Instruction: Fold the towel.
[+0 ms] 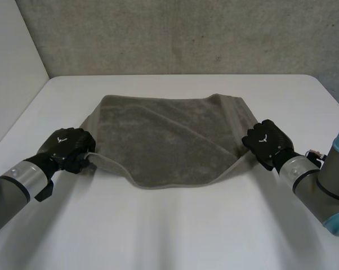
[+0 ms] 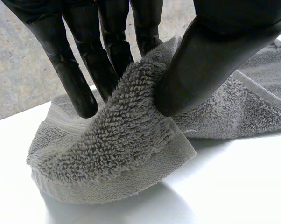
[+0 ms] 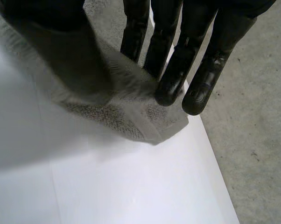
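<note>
The towel (image 1: 169, 135) lies spread on the desk (image 1: 169, 242), its long axis running from one hand to the other. The left hand (image 1: 68, 147) pinches the near corner on its own side between thumb and fingers, with cloth bunched under the thumb. The right hand (image 1: 266, 140) clamps the matching near corner the same way. From both hands the rest of the towel stretches forward, past the fingertips, so the fold likely means carrying these corners ahead onto the far edge
</note>
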Action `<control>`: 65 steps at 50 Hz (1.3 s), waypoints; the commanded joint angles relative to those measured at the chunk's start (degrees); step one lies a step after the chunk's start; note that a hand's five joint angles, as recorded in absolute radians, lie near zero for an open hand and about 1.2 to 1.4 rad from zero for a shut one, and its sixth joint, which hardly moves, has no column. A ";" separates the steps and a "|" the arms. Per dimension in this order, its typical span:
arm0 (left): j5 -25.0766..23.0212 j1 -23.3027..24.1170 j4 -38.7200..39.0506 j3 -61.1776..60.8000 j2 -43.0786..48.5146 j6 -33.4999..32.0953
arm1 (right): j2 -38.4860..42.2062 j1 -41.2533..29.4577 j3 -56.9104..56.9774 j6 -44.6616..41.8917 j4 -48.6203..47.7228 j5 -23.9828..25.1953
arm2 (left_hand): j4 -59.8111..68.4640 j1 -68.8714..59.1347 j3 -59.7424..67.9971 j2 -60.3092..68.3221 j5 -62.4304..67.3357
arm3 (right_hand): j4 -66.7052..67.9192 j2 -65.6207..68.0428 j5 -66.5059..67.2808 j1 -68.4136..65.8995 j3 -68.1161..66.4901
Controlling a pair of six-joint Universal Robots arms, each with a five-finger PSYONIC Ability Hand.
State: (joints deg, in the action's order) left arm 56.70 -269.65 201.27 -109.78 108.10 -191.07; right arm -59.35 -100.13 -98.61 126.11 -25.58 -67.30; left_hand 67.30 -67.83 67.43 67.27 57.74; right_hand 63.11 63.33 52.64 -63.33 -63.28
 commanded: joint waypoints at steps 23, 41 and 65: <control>-1.24 -7.20 -6.33 6.68 -22.41 13.36 | -29.06 9.32 14.93 34.73 24.84 -3.99 | 1.12 -0.59 0.99 1.15 0.67 | 16.89 16.67 17.36 -16.67 -16.72; -10.39 -11.08 -6.59 12.19 -18.04 20.12 | -27.40 8.81 21.18 22.25 36.83 -4.77 | 1.45 -0.92 1.32 1.48 1.01 | 16.89 16.67 17.36 -16.67 -16.72; 8.52 5.28 -6.06 73.75 9.50 29.60 | 6.44 -5.95 88.33 32.18 29.10 -17.34 | 6.00 -5.47 5.87 6.02 5.55 | 16.89 16.67 17.36 -16.67 -16.72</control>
State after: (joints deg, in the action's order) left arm 64.91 -265.20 194.98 -43.25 118.84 -166.65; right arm -53.29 -107.43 -26.37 150.48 2.14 -85.87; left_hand 72.29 -70.46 71.66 71.75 60.34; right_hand 77.04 76.55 66.93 -76.13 -77.47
